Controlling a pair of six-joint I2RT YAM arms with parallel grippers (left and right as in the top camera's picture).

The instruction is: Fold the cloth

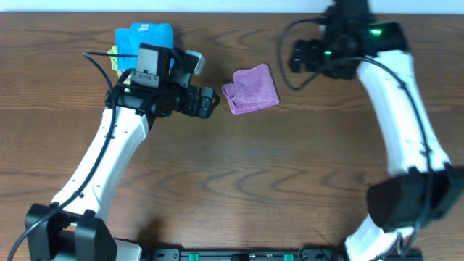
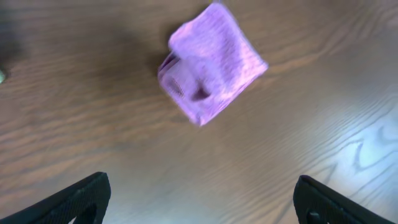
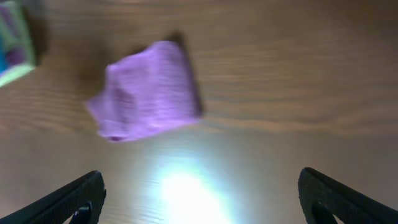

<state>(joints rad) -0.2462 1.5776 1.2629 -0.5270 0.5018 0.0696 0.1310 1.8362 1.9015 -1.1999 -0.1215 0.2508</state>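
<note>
Both arms hang off the cloth, jaws wide, and the small bundle sits between them.

The purple-lilac soft microfibre cloth (image 1: 251, 88) lies loose on the brown wood-grain table (image 1: 239, 174) as a compact, roughly square packet, its slightly longer side running left to right with a small tilt. The left gripper (image 2: 200, 200) is spread wide and holds nothing, with the packet just ahead of its fingertips. The right gripper (image 3: 199, 200) is just as wide and empty, but sits farther off, beyond the cloth's far right corner. The left arm is nearer, so any tidy-up press looks like its job. By the look of it, the fold is about done.
</note>
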